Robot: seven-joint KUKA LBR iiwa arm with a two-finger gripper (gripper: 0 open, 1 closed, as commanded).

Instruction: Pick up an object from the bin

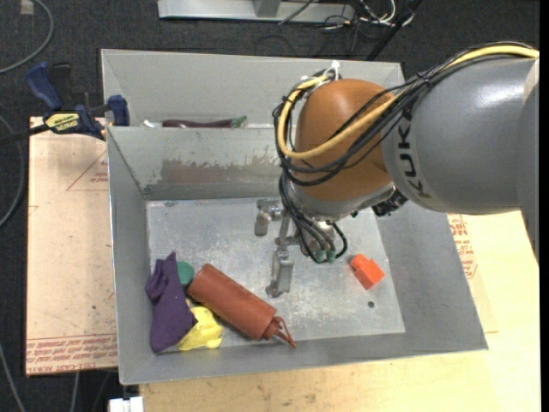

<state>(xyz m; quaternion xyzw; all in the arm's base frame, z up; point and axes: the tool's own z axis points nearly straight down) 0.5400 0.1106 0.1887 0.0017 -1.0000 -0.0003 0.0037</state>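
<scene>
Under the orange wrist cover (339, 136) the gripper (273, 249) hangs over bare bin (206, 239) floor, fingers (280, 275) apart, empty. The red-brown bottle (230, 301) lies just lower-left (axis slanting down-right), nearer than the orange block (367, 270).

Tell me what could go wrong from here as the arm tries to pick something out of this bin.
1. The gripper is over bare bin floor, between the brown bottle and the orange block, so a grasp here would likely catch nothing.
2. The bottle lies against a purple cloth and a yellow thing; going for it might drag those along.
3. The orange block is small and could be knocked aside.
</scene>
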